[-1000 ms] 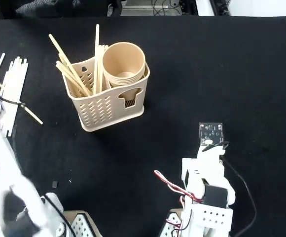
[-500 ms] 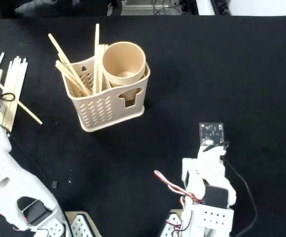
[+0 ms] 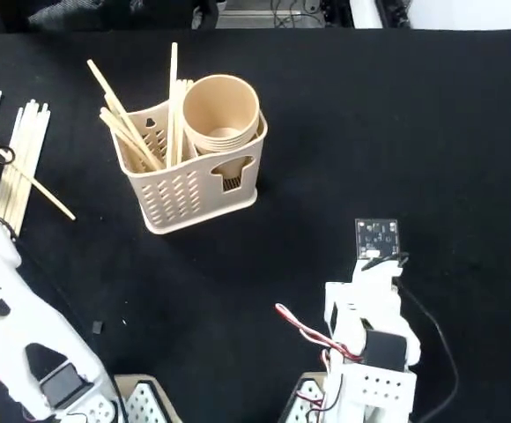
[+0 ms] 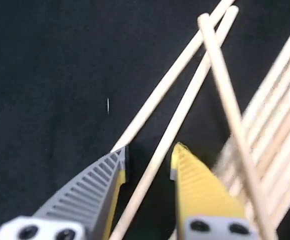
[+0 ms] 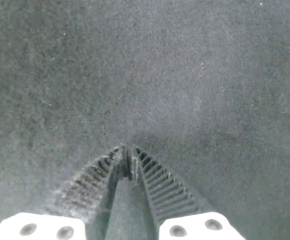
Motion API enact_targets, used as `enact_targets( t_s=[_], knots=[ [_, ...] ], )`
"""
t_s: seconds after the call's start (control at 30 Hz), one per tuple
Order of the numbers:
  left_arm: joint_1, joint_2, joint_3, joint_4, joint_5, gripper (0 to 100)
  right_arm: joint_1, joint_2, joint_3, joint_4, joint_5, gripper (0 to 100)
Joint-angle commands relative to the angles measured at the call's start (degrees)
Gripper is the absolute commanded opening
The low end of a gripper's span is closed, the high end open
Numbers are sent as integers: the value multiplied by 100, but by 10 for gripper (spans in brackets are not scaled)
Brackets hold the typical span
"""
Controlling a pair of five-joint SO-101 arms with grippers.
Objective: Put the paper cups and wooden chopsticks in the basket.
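Note:
A beige slotted basket point(image 3: 198, 181) stands left of the table's middle. It holds stacked paper cups point(image 3: 223, 110) and several upright wooden chopsticks point(image 3: 130, 128). More loose chopsticks point(image 3: 22, 163) lie in a pile at the table's left edge, one crossing them at an angle. My left arm point(image 3: 9, 308) reaches along the left edge to that pile. My left gripper point(image 4: 149, 152) is open low over the table, with one chopstick point(image 4: 182, 117) running between its fingers. My right arm point(image 3: 370, 317) sits folded at the near middle, and its gripper point(image 5: 127, 156) is shut on nothing above bare black cloth.
The black cloth point(image 3: 414, 132) covers the whole table, with open room to the right of the basket. Both arm bases stand at the near edge. A small dark scrap point(image 3: 98, 328) lies near the left base.
My left arm has shifted at the chopstick pile and lowered there. The right arm, basket and cups have not moved.

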Motion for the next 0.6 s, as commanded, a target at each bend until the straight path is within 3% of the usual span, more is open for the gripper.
enact_targets(
  t_s=[0.0,0.57],
  knots=[
    [-119,1090,-1051,457,-70,95,-62,-382,-48,18,0,13],
    [-101,3174,-4831,2576,-62,29,-62,-382,-48,18,0,13]
  ],
)
